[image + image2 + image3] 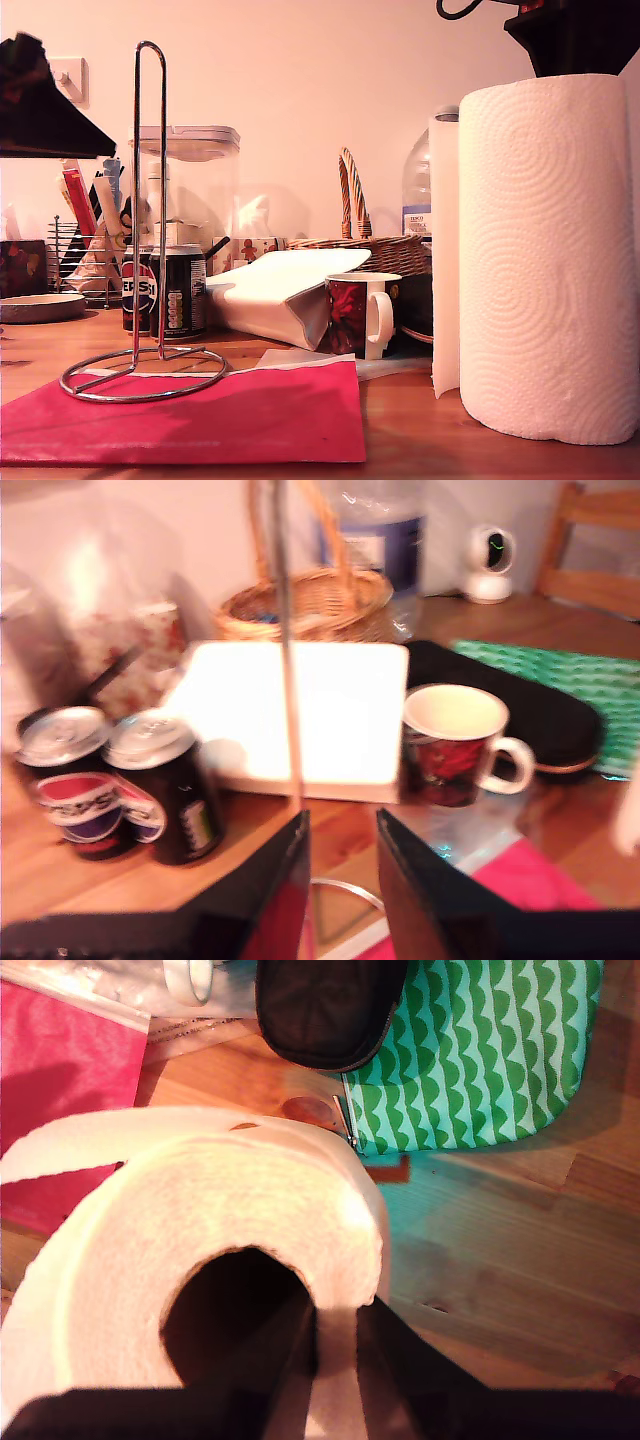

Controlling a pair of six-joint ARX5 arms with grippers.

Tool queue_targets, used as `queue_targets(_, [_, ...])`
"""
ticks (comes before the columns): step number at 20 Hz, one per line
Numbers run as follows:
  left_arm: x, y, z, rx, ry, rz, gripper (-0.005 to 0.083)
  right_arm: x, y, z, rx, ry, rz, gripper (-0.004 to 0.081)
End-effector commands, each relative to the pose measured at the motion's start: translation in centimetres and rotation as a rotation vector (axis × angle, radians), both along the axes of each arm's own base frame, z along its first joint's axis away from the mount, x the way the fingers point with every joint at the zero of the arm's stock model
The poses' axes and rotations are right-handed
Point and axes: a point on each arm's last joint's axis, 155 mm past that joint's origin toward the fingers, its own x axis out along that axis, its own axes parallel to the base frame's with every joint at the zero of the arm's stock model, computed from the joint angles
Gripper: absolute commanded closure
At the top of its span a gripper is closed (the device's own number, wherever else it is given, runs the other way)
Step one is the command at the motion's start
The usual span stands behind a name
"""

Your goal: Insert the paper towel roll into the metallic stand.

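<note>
**A:** Nearest the exterior camera is the paper towel roll (545, 260), standing upright on the desk (420, 440) at the exterior view's right, a loose sheet edge hanging down its side. How will it handle?

**B:** Light and soft, I'd judge. The paper gives under pressure, so the outer wall would dent. The firmer hold is the one already taken: my second pincer (338, 1345) is clamped on the roll's wall at the top rim, one finger down inside the core hole, the other outside.

**A:** And the metallic stand (148, 230)?

**B:** Well apart from the roll, at the exterior view's left, its ring base partly on a red cloth (200, 420). My first pincer (340, 865) has its fingers apart, the thin upright loop running between them; I can't tell whether they touch the wire.

**A:** So the core must drop over that narrow loop.

**B:** Yes, and the stand looks light enough to tip if the roll snags.

**A:** Containers?

**B:** A mug (360, 312) beside a white bag (285, 295), looking empty in the first wrist view. Two soda cans (115, 785) with closed tops. A wicker basket (375, 250) behind, contents unclear. A clear lidded jar (190, 180) and a water bottle (418, 190), contents hard to make out.
</note>
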Motion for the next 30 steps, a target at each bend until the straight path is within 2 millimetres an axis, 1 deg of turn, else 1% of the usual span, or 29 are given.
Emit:
queue_targets(1, [-0.7,0.3,-2.3,0.005,0.025,0.002,0.0588,0.3,0.3,-0.2,-0.001,-0.001,0.010,0.0783])
queue_targets(4, [-0.8,0.4,-3.5,0.006,0.022,0.008,0.0555,0.3,0.3,-0.1,0.000,-0.004,0.010,0.0783])
queue_targets(7, [-0.2,0.2,-4.3,0.006,0.023,0.008,0.0555,0.3,0.3,-0.1,0.001,-0.004,0.008,0.0783])
queue_targets(12, [1.1,-0.2,-6.6,0.018,0.045,0.007,0.0555,0.3,0.3,-0.1,0.002,-0.003,0.003,0.0783])
queue_targets(16, [2.0,-0.2,-8.8,0.029,0.074,0.018,0.0555,0.4,0.3,-0.1,0.003,-0.004,0.003,0.0783])
queue_targets(18, [2.4,-0.4,-9.4,0.026,0.069,0.017,0.0555,0.4,0.3,-0.1,0.003,-0.004,0.001,0.0783])
queue_targets(21, [3.2,-0.6,-10.7,0.034,0.089,0.017,0.0555,0.4,0.3,-0.1,0.004,-0.004,0.000,0.0783])
queue_targets(26, [5.0,-1.3,-12.4,0.041,0.117,0.014,0.0556,0.4,0.3,-0.1,0.004,-0.004,-0.001,0.0783])
queue_targets(30, [6.1,-1.5,-13.2,0.047,0.133,0.017,0.0558,0.3,0.3,-0.1,0.003,-0.002,0.000,0.0783])
